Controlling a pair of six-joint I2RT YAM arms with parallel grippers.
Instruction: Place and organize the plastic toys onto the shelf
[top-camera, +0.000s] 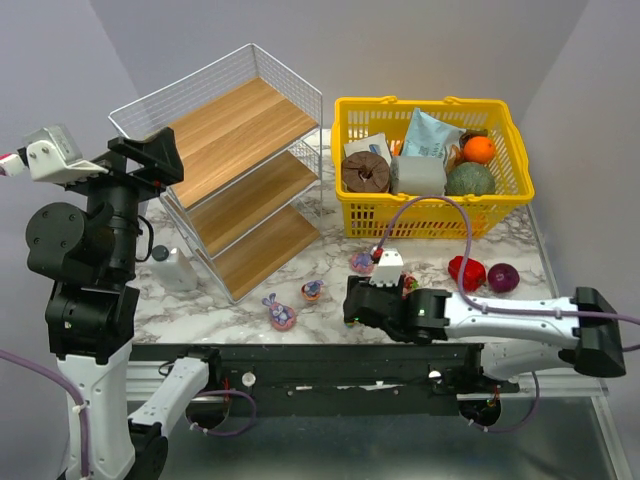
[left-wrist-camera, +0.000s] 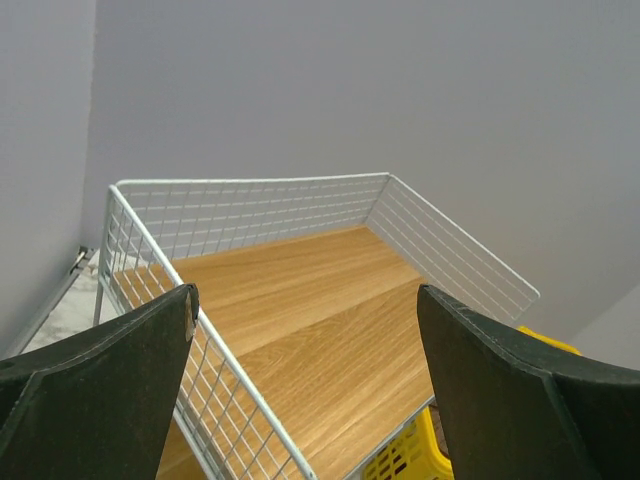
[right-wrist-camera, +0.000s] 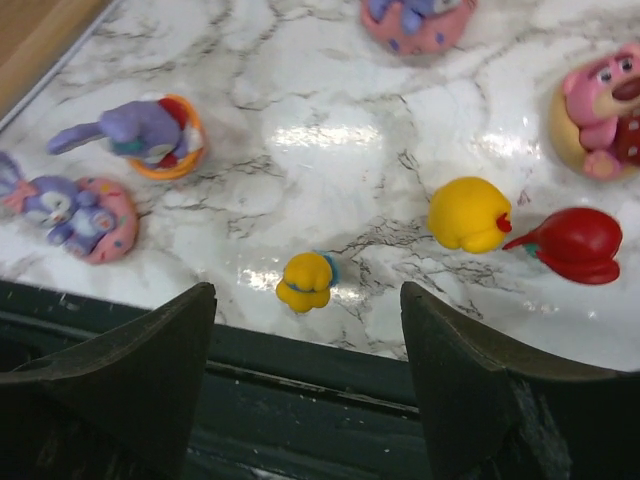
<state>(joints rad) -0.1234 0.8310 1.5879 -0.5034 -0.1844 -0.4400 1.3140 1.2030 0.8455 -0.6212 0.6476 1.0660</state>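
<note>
The shelf (top-camera: 245, 150), a slanted white wire rack with three wooden boards, stands at the back left; no toy shows on its boards. My left gripper (top-camera: 165, 152) is open and empty, raised by the top tier's left rim (left-wrist-camera: 250, 185). My right gripper (top-camera: 352, 305) is open and empty, low over the table's front edge. In its wrist view lie a small yellow duck toy (right-wrist-camera: 307, 281) just ahead of the jaws, a larger yellow toy (right-wrist-camera: 469, 213), a red toy (right-wrist-camera: 574, 243), a pink bear (right-wrist-camera: 600, 110) and three purple toys (right-wrist-camera: 155, 135) (right-wrist-camera: 80, 215).
A yellow basket (top-camera: 430, 205) with groceries stands at the back right. A red pepper (top-camera: 466, 272) and a dark purple ball (top-camera: 503, 277) lie in front of it. A white object (top-camera: 175, 268) sits by the shelf's left foot. The dark front rail (top-camera: 330, 365) borders the table.
</note>
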